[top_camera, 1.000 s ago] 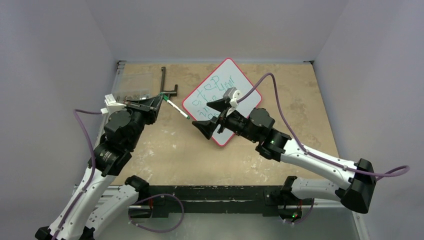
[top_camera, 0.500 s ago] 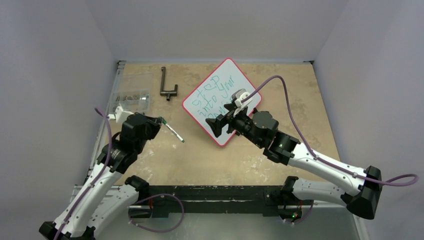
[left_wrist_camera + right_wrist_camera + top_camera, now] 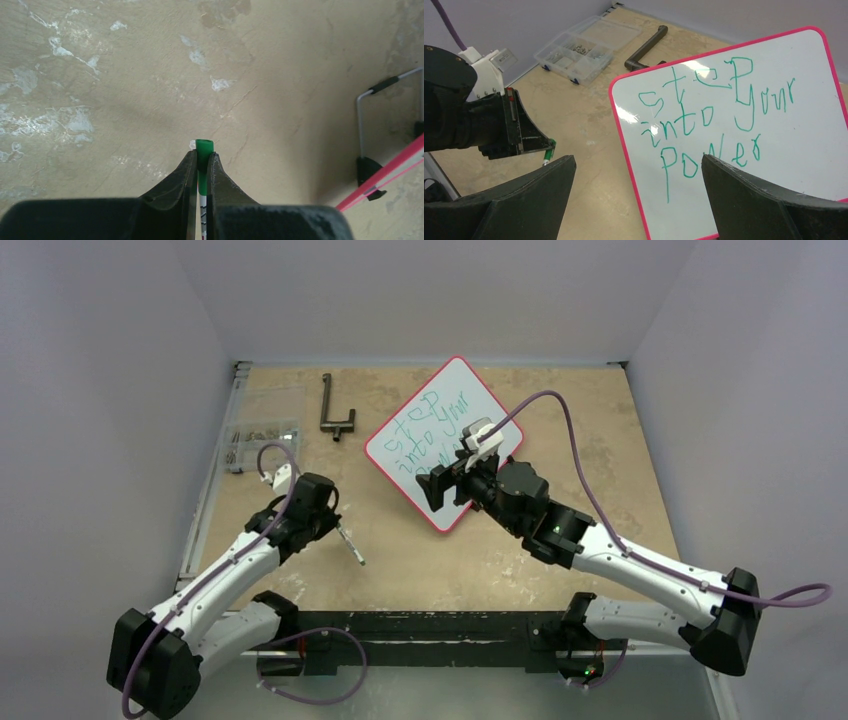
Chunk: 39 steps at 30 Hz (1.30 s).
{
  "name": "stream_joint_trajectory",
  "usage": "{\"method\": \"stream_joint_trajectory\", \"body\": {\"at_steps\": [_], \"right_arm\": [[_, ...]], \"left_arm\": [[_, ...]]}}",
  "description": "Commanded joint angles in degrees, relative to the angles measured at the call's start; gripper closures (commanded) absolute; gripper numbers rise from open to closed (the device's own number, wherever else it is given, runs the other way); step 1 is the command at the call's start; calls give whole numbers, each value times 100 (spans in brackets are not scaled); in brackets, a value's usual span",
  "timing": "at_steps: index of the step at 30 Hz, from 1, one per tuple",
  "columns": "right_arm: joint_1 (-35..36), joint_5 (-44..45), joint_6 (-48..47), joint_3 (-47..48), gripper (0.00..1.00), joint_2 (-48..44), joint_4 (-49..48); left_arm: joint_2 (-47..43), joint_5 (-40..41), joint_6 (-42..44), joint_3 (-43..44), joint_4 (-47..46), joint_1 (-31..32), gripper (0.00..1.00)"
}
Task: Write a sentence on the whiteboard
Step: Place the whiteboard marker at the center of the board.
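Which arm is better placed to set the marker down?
Left: the left end effector is shut on the green marker over the table. The right end effector is open, facing the whiteboard.

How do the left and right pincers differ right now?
The left pincer is shut on the marker; the right pincer is open and empty. The left pincer is over bare table, off the whiteboard; the right pincer hangs over the whiteboard's near edge, facing the sentence. Both are black and two-fingered.
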State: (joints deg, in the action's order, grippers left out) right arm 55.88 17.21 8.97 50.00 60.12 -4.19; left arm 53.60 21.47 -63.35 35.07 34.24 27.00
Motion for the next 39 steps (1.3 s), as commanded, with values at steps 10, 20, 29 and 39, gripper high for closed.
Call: {"method": "stream_joint_trajectory", "body": {"at_steps": [10, 20, 29, 39], "right_arm": [[0, 212, 109, 124, 1, 52, -91], [2, 236, 138, 125, 1, 62, -44], [0, 239, 140, 190, 1, 39, 30], [2, 274, 59, 352, 1, -276, 103]], "left_arm": [[585, -28, 279, -176, -626, -20, 100], [835, -26, 266, -143, -579, -20, 89], [707, -112, 445, 103, -328, -18, 54], [-217, 70, 1299, 946, 509, -20, 35]]}}
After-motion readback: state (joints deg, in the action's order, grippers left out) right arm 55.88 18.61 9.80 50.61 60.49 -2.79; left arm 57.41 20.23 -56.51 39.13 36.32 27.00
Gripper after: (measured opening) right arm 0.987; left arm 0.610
